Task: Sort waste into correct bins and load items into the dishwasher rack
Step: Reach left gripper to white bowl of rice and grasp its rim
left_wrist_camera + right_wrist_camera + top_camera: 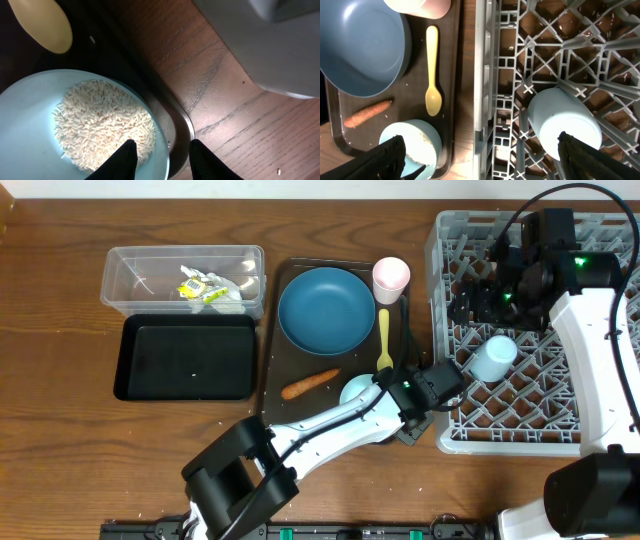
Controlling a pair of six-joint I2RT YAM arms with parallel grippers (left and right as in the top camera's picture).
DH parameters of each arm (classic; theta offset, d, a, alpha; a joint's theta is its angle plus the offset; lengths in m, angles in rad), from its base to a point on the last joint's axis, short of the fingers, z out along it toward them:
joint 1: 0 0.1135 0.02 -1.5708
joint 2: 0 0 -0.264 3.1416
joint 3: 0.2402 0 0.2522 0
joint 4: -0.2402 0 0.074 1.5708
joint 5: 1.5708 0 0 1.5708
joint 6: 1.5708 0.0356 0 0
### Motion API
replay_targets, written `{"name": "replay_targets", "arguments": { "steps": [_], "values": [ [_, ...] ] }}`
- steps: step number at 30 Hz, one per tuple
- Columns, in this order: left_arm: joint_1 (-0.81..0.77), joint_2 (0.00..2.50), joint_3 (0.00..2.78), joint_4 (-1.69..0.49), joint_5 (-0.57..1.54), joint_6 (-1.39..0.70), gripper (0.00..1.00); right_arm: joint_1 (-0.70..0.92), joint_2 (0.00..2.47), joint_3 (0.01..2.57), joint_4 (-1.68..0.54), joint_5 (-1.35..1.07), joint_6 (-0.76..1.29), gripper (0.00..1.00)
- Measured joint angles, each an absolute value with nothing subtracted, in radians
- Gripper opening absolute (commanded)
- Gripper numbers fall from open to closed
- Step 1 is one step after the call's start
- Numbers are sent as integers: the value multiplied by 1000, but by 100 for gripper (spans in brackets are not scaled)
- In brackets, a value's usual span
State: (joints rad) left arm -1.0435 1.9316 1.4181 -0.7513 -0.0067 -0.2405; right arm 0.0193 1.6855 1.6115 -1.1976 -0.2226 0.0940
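The white-and-pale-blue bowl (355,392) of rice (100,120) stands at the brown tray's near right corner. My left gripper (162,150) is open and straddles the bowl's (30,115) right rim, one finger over the rice and one outside it. Neither finger touches the rim. The blue plate (327,308), pink cup (391,277), yellow spoon (384,340) and carrot (310,384) lie on the same tray. A light blue cup (494,358) sits upside down in the grey dishwasher rack (530,420). My right gripper (482,160) hangs wide open and empty over the rack's left edge. Crumpled paper (205,288) lies in the clear tub (120,275).
The black tray (185,358) lies just in front of the clear tub at the left. The brown serving tray (275,370) almost touches the rack's left wall (482,60). Only a narrow strip of wooden table separates them. My left forearm (320,430) crosses the table's front edge.
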Motion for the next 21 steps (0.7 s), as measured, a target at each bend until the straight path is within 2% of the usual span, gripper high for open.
{"name": "replay_targets", "arguments": {
  "steps": [6, 21],
  "values": [
    [-1044, 1943, 1418, -751, -7, -252, 33, 19, 1686, 1612, -1200, -220, 94, 95],
    [-1044, 1956, 1418, -744, -30, -288, 32, 19, 1686, 1612, -1204, -208, 94, 95]
  ]
}}
